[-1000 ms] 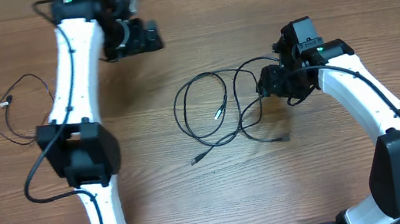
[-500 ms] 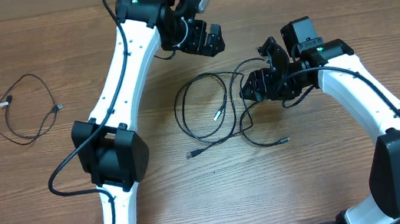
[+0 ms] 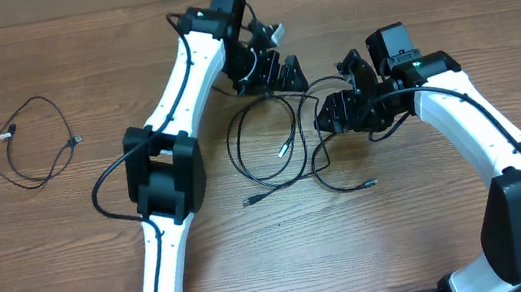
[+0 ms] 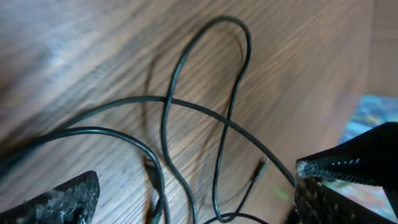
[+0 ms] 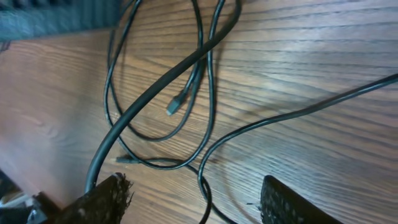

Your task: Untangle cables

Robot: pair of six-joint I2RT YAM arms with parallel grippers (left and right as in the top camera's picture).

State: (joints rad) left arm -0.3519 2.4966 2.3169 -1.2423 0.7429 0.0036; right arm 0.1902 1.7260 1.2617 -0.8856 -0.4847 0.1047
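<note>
**Cables [image 3: 231, 148] knotted mid-table, both grippers over them**

They lie looped between the arms, with one loose cord [image 3: 74, 141] well apart at left. Left gripper [image 3: 286, 74] hangs wide open above the top loop. Right gripper [image 3: 329, 117] is spread too, seemingly gripping nothing. It's the picking stage. Next move: pinch one strand and draw it clear. The crossings show clearly in both wrist views.

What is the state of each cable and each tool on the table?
left tool: open, holding nothing, above the tangle.
right tool: open, at the right edge of the tangle.
central cables: looped and crossed over one another, not untangled.
left cable: apart from the others, in one loose loop, untouched.
</note>
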